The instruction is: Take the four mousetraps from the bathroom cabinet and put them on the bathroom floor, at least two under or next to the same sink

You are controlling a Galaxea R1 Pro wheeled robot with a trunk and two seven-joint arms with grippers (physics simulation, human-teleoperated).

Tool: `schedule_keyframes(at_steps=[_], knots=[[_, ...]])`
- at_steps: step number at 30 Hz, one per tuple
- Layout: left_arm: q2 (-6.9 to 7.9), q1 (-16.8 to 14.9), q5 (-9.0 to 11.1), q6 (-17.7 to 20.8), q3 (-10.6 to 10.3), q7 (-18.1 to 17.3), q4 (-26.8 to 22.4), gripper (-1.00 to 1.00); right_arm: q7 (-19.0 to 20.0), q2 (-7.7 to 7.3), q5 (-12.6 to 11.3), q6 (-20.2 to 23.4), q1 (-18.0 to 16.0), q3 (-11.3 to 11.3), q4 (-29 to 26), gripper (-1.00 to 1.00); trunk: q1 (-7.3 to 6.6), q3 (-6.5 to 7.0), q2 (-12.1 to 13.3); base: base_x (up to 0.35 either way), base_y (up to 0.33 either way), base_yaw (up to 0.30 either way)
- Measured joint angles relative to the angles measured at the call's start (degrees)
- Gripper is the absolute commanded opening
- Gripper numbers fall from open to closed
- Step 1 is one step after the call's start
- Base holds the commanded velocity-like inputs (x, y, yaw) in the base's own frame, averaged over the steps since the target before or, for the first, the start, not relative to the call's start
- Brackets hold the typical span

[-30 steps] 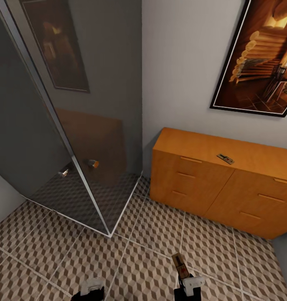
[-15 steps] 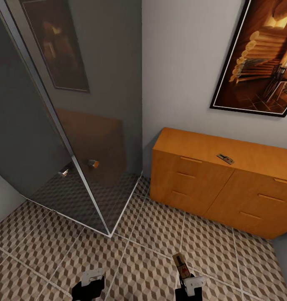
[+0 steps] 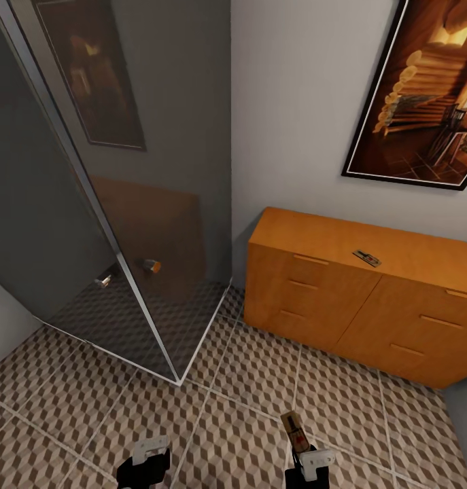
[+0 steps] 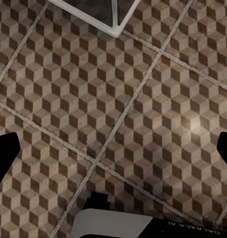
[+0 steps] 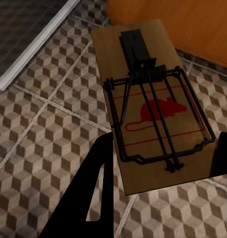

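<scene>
My right gripper (image 5: pixel 160 163) clamps mousetrap (image 5: pixel 150 104), low in frame; left gripper (image 4: pixel 113 148) jaws apart over bathroom floor (image 3: pixel 158 414) — second mousetrap (image 3: pixel 366 258) on cabinet (image 3: pixel 315 238).

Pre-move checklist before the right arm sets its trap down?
1. Right gripper grasp on the held mousetrap: ok, a finger sits at each long edge, board level.
2. Trap state: wire bar and spring lie flat over the red mouse mark; armed or sprung, cannot tell.
3. Drop zone: bathroom floor below is bare cube-pattern tile, ok.
4. Sink proximity: no sink visible, cannot tell.
5. Left gripper: open, carrying nothing, ok.
6. Remaining traps: one mousetrap on the cabinet top still on the cabinet, not ok; the other two, cannot tell.
</scene>
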Motion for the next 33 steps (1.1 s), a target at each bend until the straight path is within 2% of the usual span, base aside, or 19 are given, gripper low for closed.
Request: schedule_keyframes(at_steps=[7, 33], knots=[[0.04, 0.0, 0.0, -0.1, 0.0, 0.0, -0.1, 1.00, 0.0, 0.10, 0.0, 0.0, 0.0, 0.0, 0.0, -1.00, 0.00, 0.16, 0.0, 0.000, 0.000, -0.100], [0.08, 0.0, 0.0, -0.1, 0.0, 0.0, -0.2, 1.00, 0.1, 0.05, 0.0, 0.0, 0.0, 0.0, 0.0, -1.00, 0.00, 1.83, 0.0, 0.000, 0.000, -0.218]])
